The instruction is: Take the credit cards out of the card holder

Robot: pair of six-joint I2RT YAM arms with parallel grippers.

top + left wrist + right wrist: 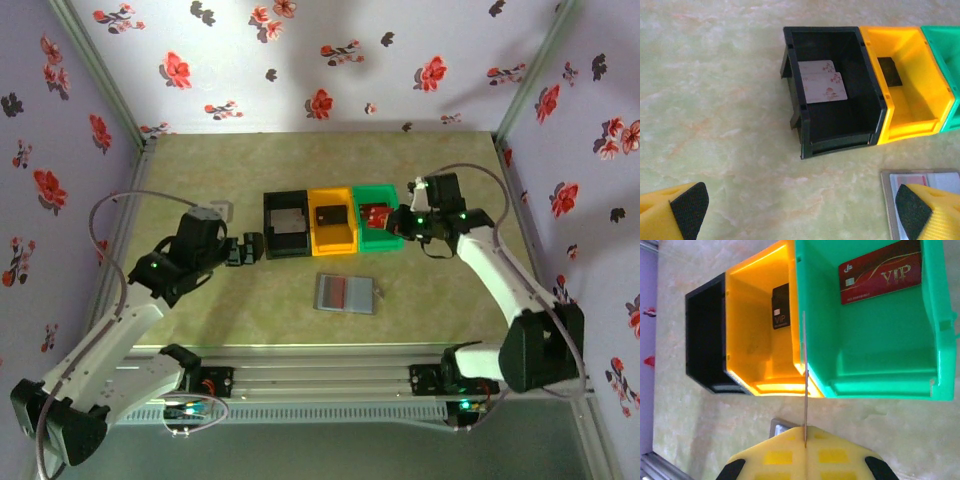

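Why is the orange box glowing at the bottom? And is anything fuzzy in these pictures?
Right wrist view: light glares off the orange box at its front lip; the card in the right hand is edge-on, a thin line. Left wrist view: soft even light, the black box looks sharp. Top view: everything is a bit hazy.

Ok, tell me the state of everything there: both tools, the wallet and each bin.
Left tool: open, empty.
Right tool: shut on a thin card, held edge-on.
Wallet: lying open, reddish card inside.
Black bin: two pale cards inside.
Orange bin: one black card inside.
Green bin: one red card inside.
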